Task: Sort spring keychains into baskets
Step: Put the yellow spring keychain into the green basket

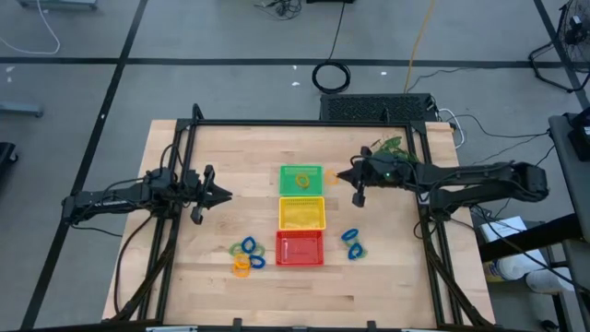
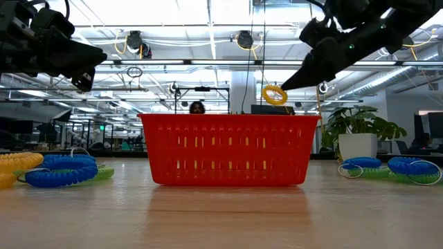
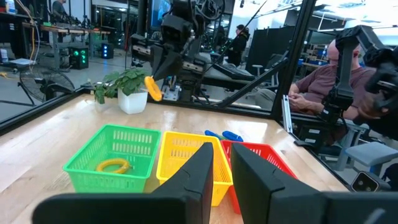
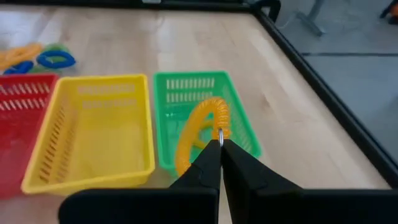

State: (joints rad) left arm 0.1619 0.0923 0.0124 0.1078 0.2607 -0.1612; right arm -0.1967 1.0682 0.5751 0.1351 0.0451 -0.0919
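Wooden worktop under two dark arms, three mesh baskets in a row at its middle.

Right gripper (image 4: 221,144) hangs just to the right of the green basket (image 1: 300,180), its fingers clenched on an orange-yellow spring keychain (image 4: 200,134) that dangles clear of the rim; a second orange-yellow keychain (image 3: 113,165) already lies inside that basket. Next in the row sits the yellow basket (image 1: 301,213), then the red basket (image 1: 300,248), nearest the worktop's front edge. Left gripper (image 1: 224,194) waits over the left half of the worktop, level with the green and yellow baskets, fingers nearly together with nothing between them. Loose keychains lie in two clusters: blue, orange-yellow and green ones (image 1: 247,255) left of the red basket, blue and green ones (image 1: 353,243) to its right. On the table, at its back right, a potted plant; beyond the table, a seated person (image 3: 323,78).
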